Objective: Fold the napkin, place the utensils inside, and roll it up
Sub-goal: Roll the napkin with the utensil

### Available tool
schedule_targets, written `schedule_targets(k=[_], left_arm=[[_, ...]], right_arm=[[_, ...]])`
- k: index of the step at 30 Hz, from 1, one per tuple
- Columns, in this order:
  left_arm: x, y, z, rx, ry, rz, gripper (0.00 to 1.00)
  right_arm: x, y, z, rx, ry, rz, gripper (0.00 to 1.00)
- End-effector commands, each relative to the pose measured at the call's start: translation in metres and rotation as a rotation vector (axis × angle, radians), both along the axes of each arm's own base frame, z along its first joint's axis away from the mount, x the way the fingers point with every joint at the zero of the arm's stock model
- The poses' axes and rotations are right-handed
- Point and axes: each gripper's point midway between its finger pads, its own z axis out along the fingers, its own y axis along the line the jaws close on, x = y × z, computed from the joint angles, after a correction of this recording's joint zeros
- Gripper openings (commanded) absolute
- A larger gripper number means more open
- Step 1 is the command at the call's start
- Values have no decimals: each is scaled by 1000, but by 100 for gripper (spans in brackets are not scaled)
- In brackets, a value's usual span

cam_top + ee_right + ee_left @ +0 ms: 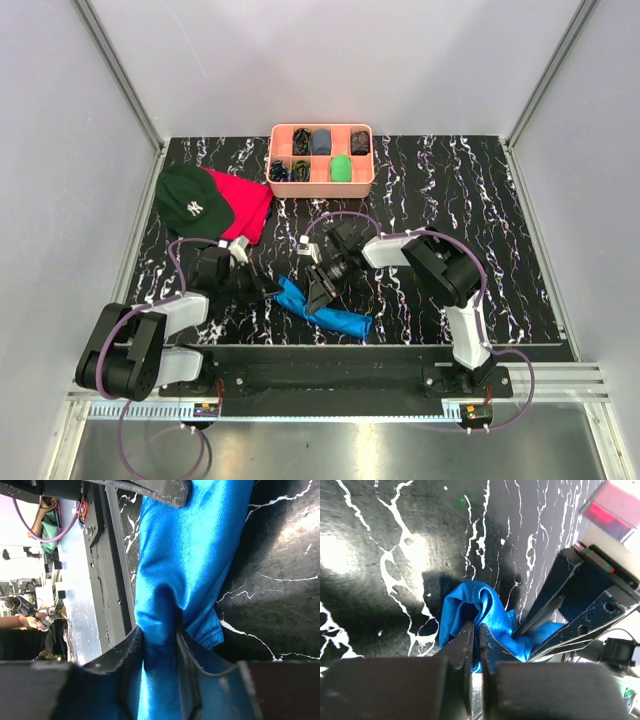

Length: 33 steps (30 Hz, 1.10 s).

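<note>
The bright blue napkin [334,313] lies bunched into a long roll on the black marbled table, near the front edge. My left gripper [272,288] is at the roll's left end, its jaws shut with a thin fold of napkin [475,600] pinched between them [476,630]. Coming from the right, my right gripper [322,290] is shut on the thick middle of the napkin [195,545], and blue cloth fills the gap between its fingertips [159,632]. In the left wrist view the right gripper's fingers [570,615] press on the cloth close by. The utensils are hidden.
A pink tray [322,129] with small dark and green items in its compartments stands at the back centre. A red cloth [250,200] and a dark green cap [192,200] lie at the back left. The black base rail [330,358] runs just in front of the napkin.
</note>
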Motion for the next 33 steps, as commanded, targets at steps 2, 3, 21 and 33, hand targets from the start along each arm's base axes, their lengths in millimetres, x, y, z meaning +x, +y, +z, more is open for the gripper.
schedule_targets(k=[2,3,21,33], left_arm=[[0,-3,4,1,17,-19,0],[1,0,1,22,35,-1,0],[5,0,-1,45,205,-1,0],[4,1,0,40,204,-7,0]], right_arm=[[24,3,11,-45,-121,-75,49],[26,2,15,-52,-140,-87,54],[8,1,53,-323,-1090,-168,80],[4,3,5,-466,-1147,-61,67]])
